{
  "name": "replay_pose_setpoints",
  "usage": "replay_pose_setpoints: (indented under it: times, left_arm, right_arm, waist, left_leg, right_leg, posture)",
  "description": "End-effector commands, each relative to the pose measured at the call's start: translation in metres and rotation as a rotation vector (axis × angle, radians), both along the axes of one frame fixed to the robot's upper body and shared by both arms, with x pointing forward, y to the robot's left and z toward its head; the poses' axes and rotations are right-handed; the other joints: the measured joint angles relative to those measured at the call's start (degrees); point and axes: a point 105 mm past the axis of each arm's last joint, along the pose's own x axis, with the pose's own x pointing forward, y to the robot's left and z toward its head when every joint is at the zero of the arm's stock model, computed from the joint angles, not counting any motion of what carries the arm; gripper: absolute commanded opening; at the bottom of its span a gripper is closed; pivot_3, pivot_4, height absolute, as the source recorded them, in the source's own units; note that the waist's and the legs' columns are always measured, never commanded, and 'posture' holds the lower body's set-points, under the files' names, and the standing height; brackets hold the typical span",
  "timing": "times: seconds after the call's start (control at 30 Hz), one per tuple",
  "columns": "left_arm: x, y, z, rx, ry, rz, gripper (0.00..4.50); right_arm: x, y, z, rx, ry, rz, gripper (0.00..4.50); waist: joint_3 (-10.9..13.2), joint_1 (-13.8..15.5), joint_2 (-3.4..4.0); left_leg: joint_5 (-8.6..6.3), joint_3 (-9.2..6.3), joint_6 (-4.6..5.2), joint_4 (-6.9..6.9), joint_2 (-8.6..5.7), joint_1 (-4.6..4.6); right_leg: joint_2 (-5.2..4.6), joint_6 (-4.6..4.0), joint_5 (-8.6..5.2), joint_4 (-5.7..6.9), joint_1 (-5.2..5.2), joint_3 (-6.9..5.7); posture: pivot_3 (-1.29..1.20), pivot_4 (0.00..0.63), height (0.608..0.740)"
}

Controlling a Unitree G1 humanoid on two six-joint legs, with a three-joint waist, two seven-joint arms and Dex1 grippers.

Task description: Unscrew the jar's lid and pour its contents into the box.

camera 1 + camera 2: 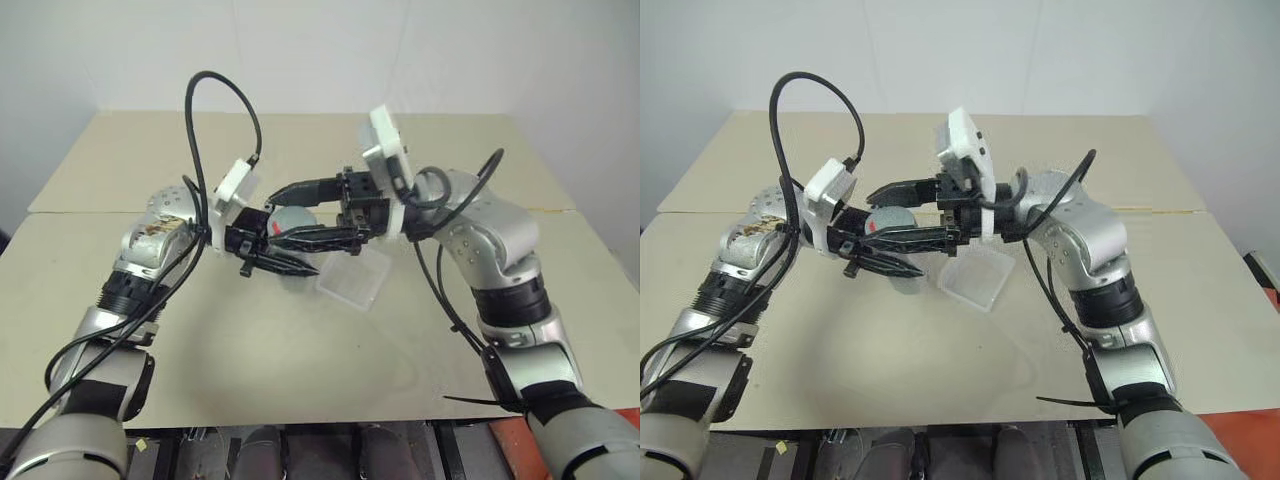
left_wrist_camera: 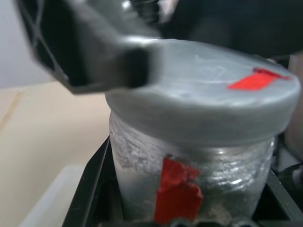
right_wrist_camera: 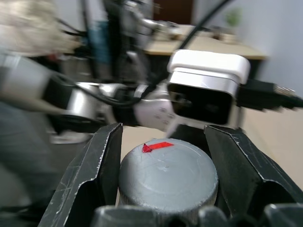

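Beige table [image 1: 300, 340], right tool [image 3: 163, 177] clamping lid [image 3: 168, 177], jar [image 2: 199, 189] threads close-up

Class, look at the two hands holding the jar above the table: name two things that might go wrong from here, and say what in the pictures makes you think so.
1. The left hand grips the jar only low on its body; as the right hand twists the lid, the jar may spin along instead of unscrewing.
2. The jar is held beside the box, not over it, so the contents may spill on the table if the lid pops off.
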Motion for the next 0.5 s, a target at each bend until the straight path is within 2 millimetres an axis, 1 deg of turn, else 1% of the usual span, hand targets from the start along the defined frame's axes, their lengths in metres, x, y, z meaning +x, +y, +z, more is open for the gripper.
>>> replay_pose_setpoints:
  times: [0.03,0.17,0.27,0.33,0.37,0.4,0.47,0.5]
  left_arm:
    - [-0.004,0.015,0.027,-0.083,-0.003,-0.009,1.94]
    - [-0.011,0.016,0.026,-0.056,0.009,-0.036,1.94]
    - [-0.01,0.019,0.025,-0.049,0.004,-0.023,1.94]
    - [-0.008,0.021,0.024,-0.049,-0.001,-0.01,1.94]
    - [-0.007,0.022,0.024,-0.048,-0.002,-0.002,1.94]
    - [-0.005,0.023,0.023,-0.048,-0.005,0.007,1.94]
    - [0.0,0.027,0.021,-0.051,-0.009,0.037,1.94]
    - [0.003,0.029,0.021,-0.054,-0.009,0.054,1.94]
  right_arm:
    - [-0.011,-0.001,-0.006,-0.037,-0.039,0.184,2.71]
    - [-0.006,0.001,-0.011,-0.049,-0.049,0.207,2.71]
    - [-0.003,0.003,-0.013,-0.045,-0.062,0.187,2.71]
    - [0.001,0.004,-0.013,-0.033,-0.073,0.149,3.34]
    - [0.003,0.004,-0.012,-0.024,-0.07,0.123,3.5]
    - [0.005,0.004,-0.01,-0.01,-0.067,0.097,3.78]
    - [0.007,-0.001,-0.005,0.027,-0.063,0.055,4.47]
    - [0.009,-0.002,-0.004,0.047,-0.069,0.017,4.47]
  waist:
    - [0.0,-0.1,0.02]
    - [0.0,0.1,0.03]
    - [0.0,0.3,0.05]
    - [0.0,0.3,0.05]
    - [0.0,0.3,0.05]
    - [0.0,0.3,0.05]
    - [0.0,0.3,0.05]
    - [0.0,0.3,0.05]
  left_leg:
    - [0.0,0.0,0.0,-0.01,0.02,0.01]
    - [0.01,0.01,-0.03,-0.02,0.01,-0.02]
    - [0.04,0.03,-0.07,0.0,0.0,-0.05]
    - [0.05,0.03,-0.09,0.01,0.0,-0.06]
    - [0.05,0.03,-0.09,0.03,0.01,-0.05]
    - [0.05,0.04,-0.08,0.02,0.0,-0.04]
    - [0.06,0.04,-0.11,0.02,0.0,-0.04]
    - [0.07,0.04,-0.12,0.02,0.0,-0.05]
  right_leg:
    - [0.02,0.0,0.0,0.01,-0.01,0.01]
    - [0.0,0.0,0.0,0.02,-0.06,0.0]
    - [-0.02,0.0,0.0,0.0,-0.06,-0.01]
    - [-0.02,0.0,0.0,0.0,-0.05,-0.03]
    - [-0.02,0.0,0.0,0.0,-0.03,-0.04]
    - [-0.02,0.0,0.0,0.0,-0.03,-0.03]
    - [-0.02,0.0,0.0,0.02,-0.04,-0.04]
    - [-0.01,0.0,0.0,0.01,-0.05,-0.04]
  posture:
    - [0.0,0.15,0.74]
    - [0.0,0.15,0.74]
    - [0.0,0.15,0.74]
    - [0.0,0.15,0.74]
    - [0.0,0.15,0.74]
    - [0.0,0.15,0.74]
    - [0.0,0.15,0.74]
    - [0.0,0.15,0.74]
